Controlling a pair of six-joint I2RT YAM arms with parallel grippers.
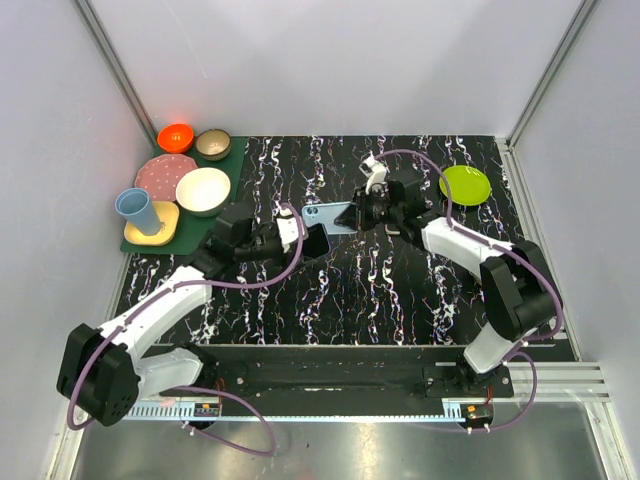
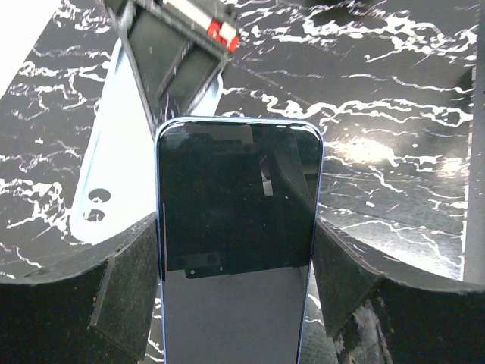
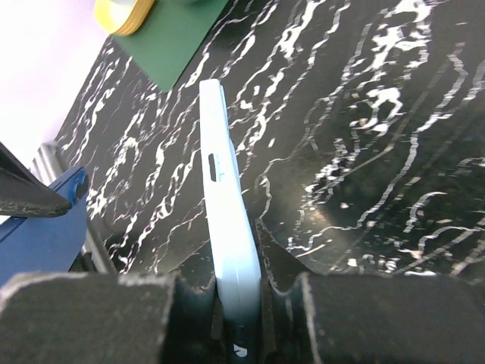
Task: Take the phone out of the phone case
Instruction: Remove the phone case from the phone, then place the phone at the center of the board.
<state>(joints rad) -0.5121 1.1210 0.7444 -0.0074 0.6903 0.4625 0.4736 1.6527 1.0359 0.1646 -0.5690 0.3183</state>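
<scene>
While the phone (image 2: 239, 189) sits clear of its case, it is pinched by its long edges between the two padded fingers (image 2: 98, 288) of the left end effector (image 2: 237, 243), dark screen facing that wrist camera and a thin blue rim showing around it. Just beyond the left end effector's tips, the pale blue phone case (image 3: 223, 197) is empty and held on edge, pressed between the fingers of the right end effector (image 3: 239, 280), whose jaws are drawn close together on its thin wall. A small slot shows on the case's side, and two round camera cut-outs show near one end in the left wrist view. Phone and case lie near each other but apart, both lifted above the surface (image 1: 400, 290).

Below both end effectors stretches black stone-look sheeting with white veins. Farther out on the left end effector's side, a dark green mat (image 1: 238, 165) carries an orange bowl (image 1: 176, 137), a brownish bowl (image 1: 213, 144), a speckled pink plate (image 1: 160, 175), a cream bowl (image 1: 203, 190) and a blue cup (image 1: 137, 210) standing on a yellow plate (image 1: 160, 230). Beyond the right end effector, a lime green plate (image 1: 465, 185) rests alone on the surface. Pale grey walls (image 1: 330, 60) with metal corner posts close the space on three sides, and a dark rail (image 1: 330, 365) at the near edge bears both arm bases.
</scene>
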